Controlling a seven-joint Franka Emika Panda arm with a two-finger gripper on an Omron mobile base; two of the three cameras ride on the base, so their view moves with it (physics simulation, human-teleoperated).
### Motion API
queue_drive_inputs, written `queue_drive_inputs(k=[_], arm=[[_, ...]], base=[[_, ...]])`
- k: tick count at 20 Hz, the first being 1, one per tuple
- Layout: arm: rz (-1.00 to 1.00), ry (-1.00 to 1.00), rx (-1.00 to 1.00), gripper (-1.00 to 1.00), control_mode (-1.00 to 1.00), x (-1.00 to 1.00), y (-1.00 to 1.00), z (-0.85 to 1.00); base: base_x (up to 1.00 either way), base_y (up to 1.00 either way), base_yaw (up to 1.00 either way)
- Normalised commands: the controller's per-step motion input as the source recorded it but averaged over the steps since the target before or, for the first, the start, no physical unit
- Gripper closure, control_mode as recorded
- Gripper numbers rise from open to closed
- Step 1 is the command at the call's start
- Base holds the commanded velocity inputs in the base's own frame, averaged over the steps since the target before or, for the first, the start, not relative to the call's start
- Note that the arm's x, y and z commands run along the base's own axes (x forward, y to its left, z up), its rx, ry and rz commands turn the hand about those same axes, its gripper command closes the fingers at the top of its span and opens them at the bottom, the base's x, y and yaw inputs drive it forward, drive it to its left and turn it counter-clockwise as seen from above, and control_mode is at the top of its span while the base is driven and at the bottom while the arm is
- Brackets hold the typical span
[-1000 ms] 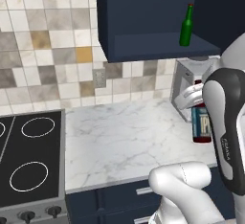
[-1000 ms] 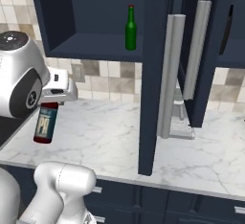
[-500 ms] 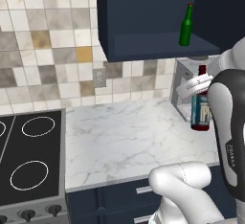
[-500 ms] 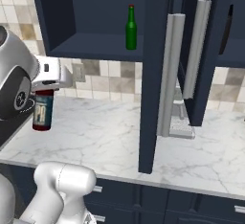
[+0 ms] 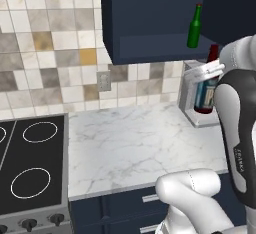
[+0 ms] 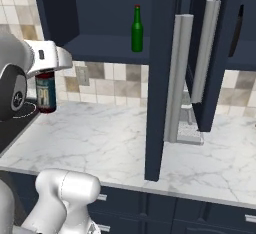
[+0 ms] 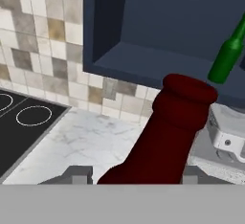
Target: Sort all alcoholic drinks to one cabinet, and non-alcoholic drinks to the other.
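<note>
While the green bottle [image 6: 137, 28] stands upright on the shelf of the open navy wall cabinet [image 6: 95, 48], the gripper [image 6: 46, 70] pinches the dark red-brown bottle [image 6: 46, 94] by its neck and holds it in the air above the marble counter [image 6: 105, 138], below the level of that shelf. Its blue label faces outward in the left base view [image 5: 204, 96]. From the hand view the bottle's red neck and cap [image 7: 178, 114] rise between the fingertips [image 7: 76, 174], with the cabinet opening ahead. A black stovetop [image 5: 27, 168] lies at the counter's left end. A second cabinet's tall door [image 6: 212, 53] with a long silver handle [image 6: 204, 50] stands open to the right.
</note>
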Motion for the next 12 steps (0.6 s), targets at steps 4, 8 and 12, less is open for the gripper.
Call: queue_drive_inputs(k=[4,8,12], arm=[[0.00,-0.11,0.00,1.00,-1.00,0.39,0.00,0.40],[0.00,-0.07,0.00,1.00,-1.00,0.41,0.00,0.38],[0.00,-0.08,0.00,1.00,-1.00,0.32,0.00,0.34]], base=[[0.00,0.00,0.00],[0.00,0.00,0.00],[0.00,0.00,0.00]])
